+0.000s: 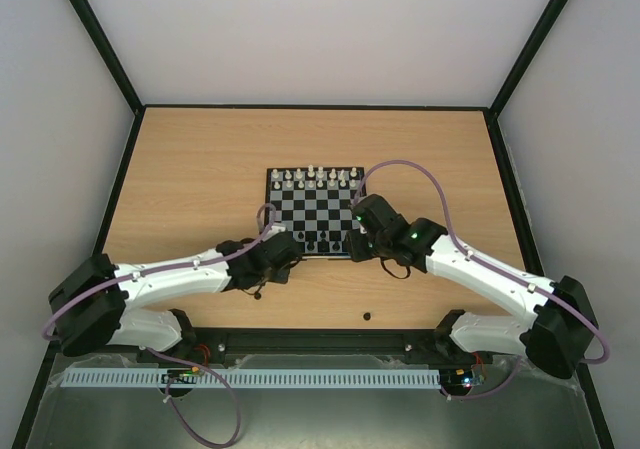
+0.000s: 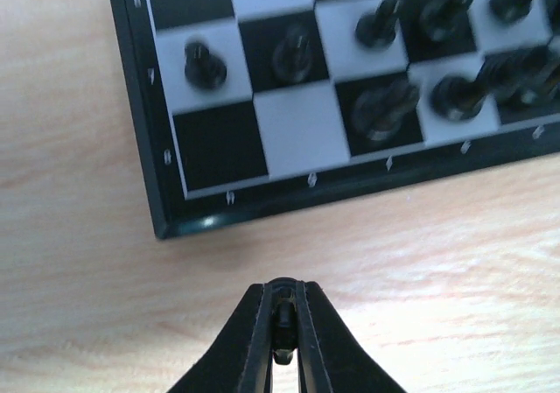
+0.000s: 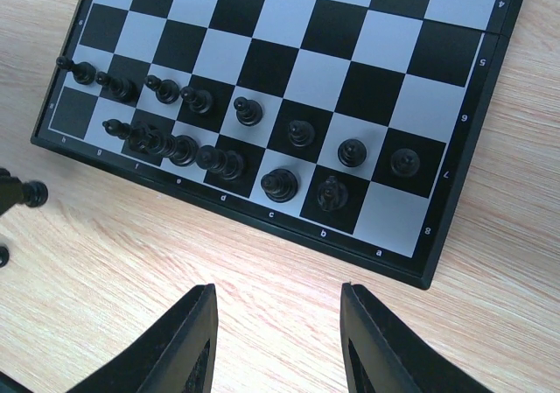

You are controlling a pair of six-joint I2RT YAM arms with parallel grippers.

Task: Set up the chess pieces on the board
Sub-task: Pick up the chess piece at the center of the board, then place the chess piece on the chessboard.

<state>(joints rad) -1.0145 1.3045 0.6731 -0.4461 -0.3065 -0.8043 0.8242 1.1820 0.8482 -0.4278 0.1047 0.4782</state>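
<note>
Pinching black piece [image 2: 281,321] | left fingers [image 2: 249,345] closed on it beside board [image 2: 138,104] near-left corner, probably for the bare corner square [image 2: 219,148] | right fingers [image 3: 194,349] parted, empty

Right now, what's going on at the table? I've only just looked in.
The left gripper is shut on a small black chess piece, over the table just off the board corner. The right gripper is open and empty, hovering by the board's near edge. The black pawns fill their row, but the back row behind them has gaps, both corners included. Two loose pieces lie on the table near the arm bases.
</note>
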